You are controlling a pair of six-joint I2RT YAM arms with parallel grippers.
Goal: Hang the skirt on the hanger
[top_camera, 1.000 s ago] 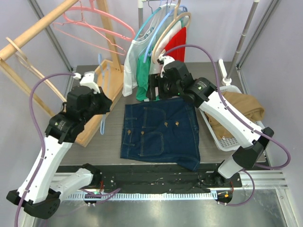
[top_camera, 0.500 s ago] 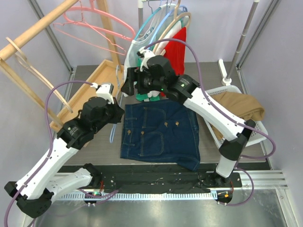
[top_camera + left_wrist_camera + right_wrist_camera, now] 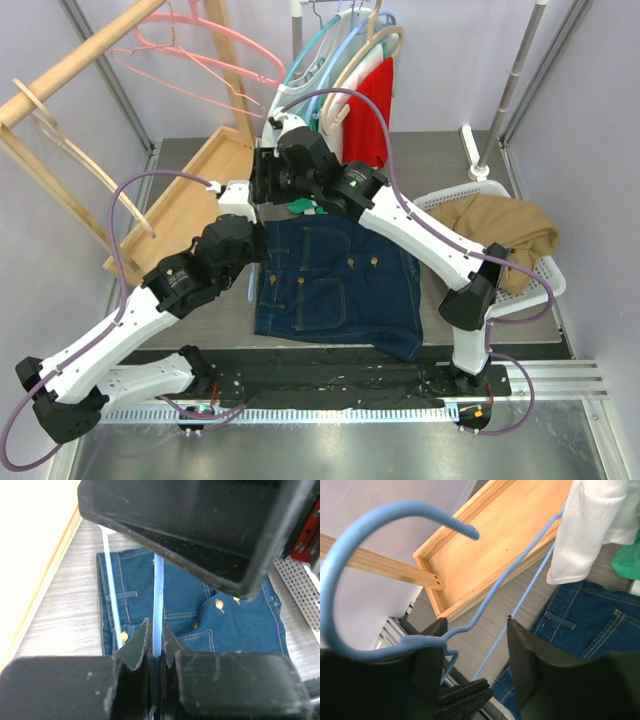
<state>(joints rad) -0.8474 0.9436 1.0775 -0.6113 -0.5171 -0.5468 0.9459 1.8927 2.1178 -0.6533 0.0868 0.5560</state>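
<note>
Top cam: fixed, above and behind my bases, tilted down and forward. Far enough to take in whole table [image 3: 440, 150], both my arms, skirt [image 3: 335, 285] and wooden tray [image 3: 195, 200].

Left wrist cam: sits behind my left gripper [image 3: 156, 630], looks along fingers down onto skirt, close range. Black housing [image 3: 200, 525] very near lens blocks top half.

Right wrist cam: behind my right gripper [image 3: 477, 655], faces across tray. Hanger [image 3: 415, 506] hook right at lens.

Overlap: skirt in all three views, hanger in both wrist views, tray in top and right wrist.
</note>
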